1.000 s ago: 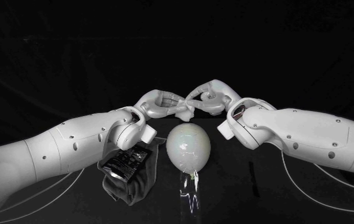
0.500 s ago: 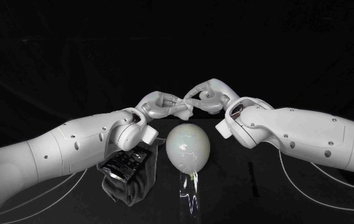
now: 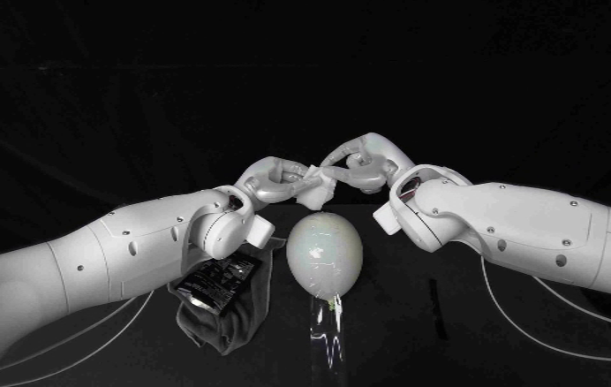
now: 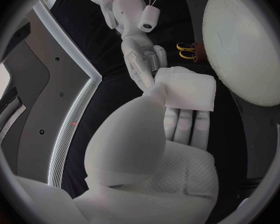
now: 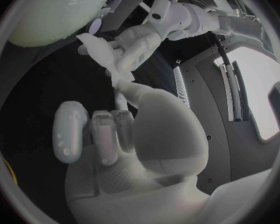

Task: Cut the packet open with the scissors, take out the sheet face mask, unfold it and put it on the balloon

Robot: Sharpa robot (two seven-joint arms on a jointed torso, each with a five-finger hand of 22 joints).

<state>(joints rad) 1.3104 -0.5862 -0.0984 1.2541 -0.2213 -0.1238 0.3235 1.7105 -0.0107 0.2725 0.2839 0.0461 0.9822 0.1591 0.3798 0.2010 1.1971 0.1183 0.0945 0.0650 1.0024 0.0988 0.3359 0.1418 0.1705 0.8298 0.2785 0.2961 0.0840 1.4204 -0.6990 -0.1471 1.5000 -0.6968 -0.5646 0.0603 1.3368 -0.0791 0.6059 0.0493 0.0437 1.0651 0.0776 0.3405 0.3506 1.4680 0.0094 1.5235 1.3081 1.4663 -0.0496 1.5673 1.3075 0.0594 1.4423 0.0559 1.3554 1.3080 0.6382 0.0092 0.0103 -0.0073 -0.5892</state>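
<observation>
Centre frame, just above the balloon [image 3: 326, 250], left hand [image 3: 271, 184] and right hand [image 3: 360, 164] each pinch the folded sheet mask [image 4: 189, 88], likely to pull it open; packet [image 3: 219, 279] lies lower left.

black table [image 3: 408, 360], dark backdrop [image 3: 305, 51]
</observation>
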